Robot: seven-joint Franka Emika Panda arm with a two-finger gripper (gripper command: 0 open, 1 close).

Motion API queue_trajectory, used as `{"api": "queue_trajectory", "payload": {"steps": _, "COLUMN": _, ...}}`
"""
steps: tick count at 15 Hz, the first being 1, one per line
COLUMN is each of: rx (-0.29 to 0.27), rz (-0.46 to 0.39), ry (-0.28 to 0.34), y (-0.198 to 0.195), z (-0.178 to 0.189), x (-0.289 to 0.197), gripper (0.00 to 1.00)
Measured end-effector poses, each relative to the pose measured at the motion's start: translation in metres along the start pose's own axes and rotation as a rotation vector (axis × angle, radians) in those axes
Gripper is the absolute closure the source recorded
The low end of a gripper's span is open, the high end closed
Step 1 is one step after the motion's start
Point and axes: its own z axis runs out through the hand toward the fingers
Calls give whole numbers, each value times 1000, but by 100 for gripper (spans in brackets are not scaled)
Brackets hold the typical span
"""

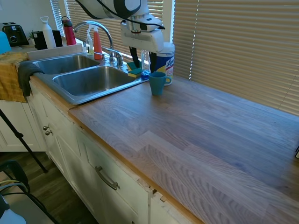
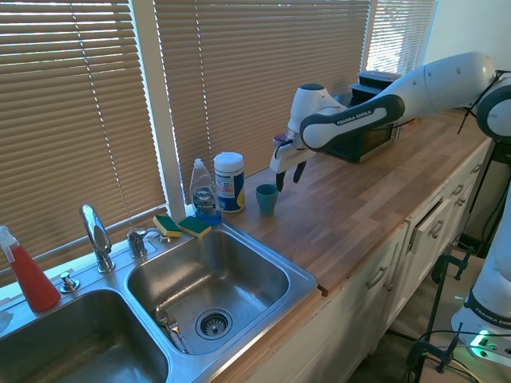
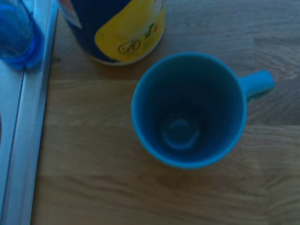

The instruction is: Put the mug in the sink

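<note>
Teal-blue mug sits untouched on the wooden bench; end effector open, empty, stainless sink waiting.

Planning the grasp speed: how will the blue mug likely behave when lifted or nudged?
The mug looks rigid and glazed, so probably stiff and somewhat slippery. It appears empty in the wrist view, so likely light. Standing upright on the wooden counter with its handle out to one side, it may slide or twist if nudged rather than roll.
</note>
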Motion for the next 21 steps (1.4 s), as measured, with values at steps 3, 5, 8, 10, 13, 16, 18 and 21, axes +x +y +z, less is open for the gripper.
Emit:
{"api": "queue_trajectory", "payload": {"steps": 3, "rx": 4, "rz": 46, "ry": -11, "y": -16, "z": 16, "x": 26, "gripper": 0}}
{"api": "queue_trajectory", "payload": {"steps": 5, "rx": -13, "rz": 69, "ry": -18, "y": -24, "z": 28, "x": 39, "gripper": 0}}
{"api": "queue_trajectory", "payload": {"steps": 8, "rx": -48, "rz": 89, "ry": -36, "y": -33, "z": 55, "x": 47, "gripper": 0}}
{"api": "queue_trajectory", "payload": {"steps": 10, "rx": -67, "rz": 91, "ry": -46, "y": -37, "z": 71, "x": 46, "gripper": 0}}
{"api": "queue_trajectory", "payload": {"steps": 13, "rx": -86, "rz": 97, "ry": -60, "y": -37, "z": 92, "x": 45, "gripper": 100}}
{"api": "queue_trajectory", "payload": {"steps": 16, "rx": -99, "rz": 110, "ry": -72, "y": -35, "z": 105, "x": 48, "gripper": 100}}
{"api": "queue_trajectory", "payload": {"steps": 18, "rx": -101, "rz": 115, "ry": -78, "y": -34, "z": 108, "x": 49, "gripper": 100}}
{"api": "queue_trajectory", "payload": {"steps": 21, "rx": -96, "rz": 122, "ry": -85, "y": -34, "z": 108, "x": 48, "gripper": 100}}
